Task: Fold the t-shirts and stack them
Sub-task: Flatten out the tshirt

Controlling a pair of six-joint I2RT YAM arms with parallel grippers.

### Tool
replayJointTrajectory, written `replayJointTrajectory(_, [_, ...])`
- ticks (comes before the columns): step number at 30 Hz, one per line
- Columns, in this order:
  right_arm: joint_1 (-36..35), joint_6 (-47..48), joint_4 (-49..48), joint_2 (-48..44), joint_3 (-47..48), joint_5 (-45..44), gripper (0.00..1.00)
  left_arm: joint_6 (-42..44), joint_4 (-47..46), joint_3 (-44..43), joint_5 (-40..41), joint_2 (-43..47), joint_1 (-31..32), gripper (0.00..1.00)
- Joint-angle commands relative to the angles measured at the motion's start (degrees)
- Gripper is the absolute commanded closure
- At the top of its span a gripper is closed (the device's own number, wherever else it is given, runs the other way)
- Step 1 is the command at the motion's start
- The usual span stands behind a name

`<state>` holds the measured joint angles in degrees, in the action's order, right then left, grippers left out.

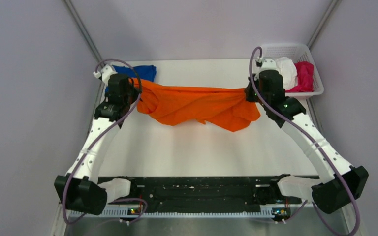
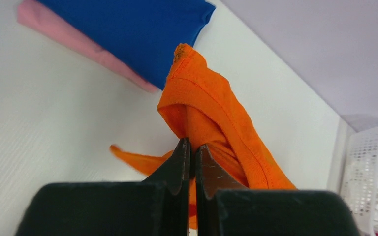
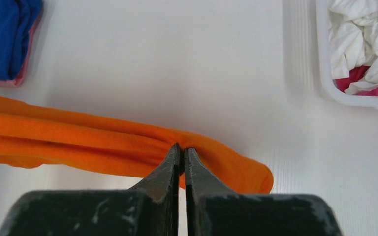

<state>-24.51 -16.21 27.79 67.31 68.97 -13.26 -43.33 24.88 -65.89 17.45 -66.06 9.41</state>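
Observation:
The bright orange t-shirt (image 1: 197, 104) hangs stretched between my two grippers above the far part of the table. My left gripper (image 1: 137, 84) is shut on its left end (image 2: 211, 113); my right gripper (image 1: 248, 92) is shut on its right end (image 3: 128, 145). Its middle sags in loose folds. A folded royal blue t-shirt (image 1: 140, 72) lies at the far left on top of a pale pink t-shirt (image 2: 74, 37). A white t-shirt (image 1: 286, 72) and a magenta t-shirt (image 1: 303, 76) lie crumpled in the basket.
The white lattice basket (image 1: 295, 50) stands at the far right corner, just behind my right gripper. Grey walls close in the table on the left, back and right. The arm bases and a black rail run along the near edge.

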Motion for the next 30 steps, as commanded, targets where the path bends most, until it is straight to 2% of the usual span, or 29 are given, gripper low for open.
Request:
replayJointTrajectory(1, [2.4, 2.5, -6.2, 1.2, 1.3, 1.1, 1.0, 1.0, -5.1, -3.3, 2.7, -2.2, -1.4, 1.0])
replayJointTrajectory(4, [2.5, 3.4, -6.9, -0.9, 1.4, 3.6, 1.0, 1.6, -6.4, -2.9, 0.2, 0.6, -1.4, 1.0])
replayJointTrajectory(8, [2.4, 3.4, -6.3, -7.8, 0.4, 8.6, 1.0, 2.3, -6.5, -0.2, -3.5, 9.5, -1.4, 1.0])
replayJointTrajectory(13, [2.4, 2.8, -3.8, -18.8, -1.0, 17.2, 1.0, 1.9, -2.4, 2.0, -5.4, 23.1, -1.4, 1.0])
replayJointTrajectory(17, [2.4, 1.7, -1.8, -24.4, -1.4, 18.0, 1.0, 1.8, 0.2, 1.8, -5.9, 29.6, -1.4, 1.0])
replayJointTrajectory(21, [2.5, 1.1, -1.9, -25.2, -2.3, 17.8, 1.0, 1.7, 0.5, 1.5, -6.7, 28.0, -1.4, 1.0])
replayJointTrajectory(24, [2.4, 0.8, -3.3, -22.5, -4.4, 14.0, 1.0, 1.7, -0.7, 2.4, -7.2, 23.4, -1.4, 1.0])
replayJointTrajectory(27, [2.4, 0.0, -6.7, -17.3, -8.0, 7.7, 1.0, 0.9, -5.7, 6.5, -3.2, 16.8, -1.4, 1.0])
replayJointTrajectory(30, [2.7, -1.0, -12.8, -7.6, -12.3, 2.0, 1.0, -0.1, -11.2, 9.5, 0.9, 6.6, -1.4, 0.9])
